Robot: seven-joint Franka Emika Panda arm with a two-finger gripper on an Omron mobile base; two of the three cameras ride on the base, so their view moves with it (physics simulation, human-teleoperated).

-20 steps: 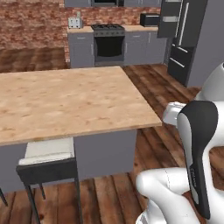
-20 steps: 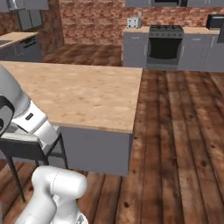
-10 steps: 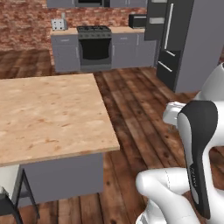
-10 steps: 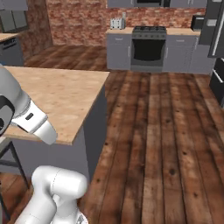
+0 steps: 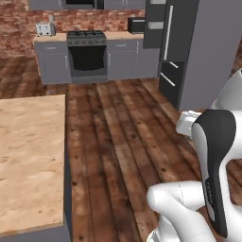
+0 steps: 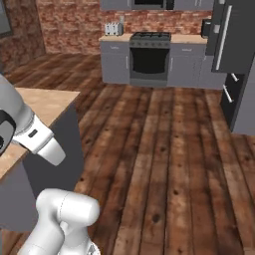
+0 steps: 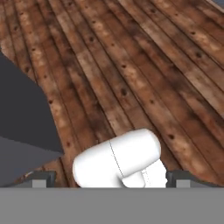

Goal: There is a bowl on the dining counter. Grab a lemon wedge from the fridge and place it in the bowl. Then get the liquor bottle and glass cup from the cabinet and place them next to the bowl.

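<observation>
The dining counter is a light wood-grain slab at the left, and its corner also shows in the right base view. The tall dark grey fridge stands at the right with one door open; its silver handles face the room. It appears again at the right edge. In the hand view my gripper is open over the plank floor, nothing between its fingertips. The bowl, lemon wedge, liquor bottle and glass cup are out of view.
A black stove sits between grey base cabinets on the brick back wall, with a toaster and a dark appliance on the worktop. Bare wood floor runs between counter and fridge.
The whole picture has shifted: the base has moved, so the counter slides off to the left, the stool leaves view, and the fridge and stove stand nearer. The gripper stays open.
</observation>
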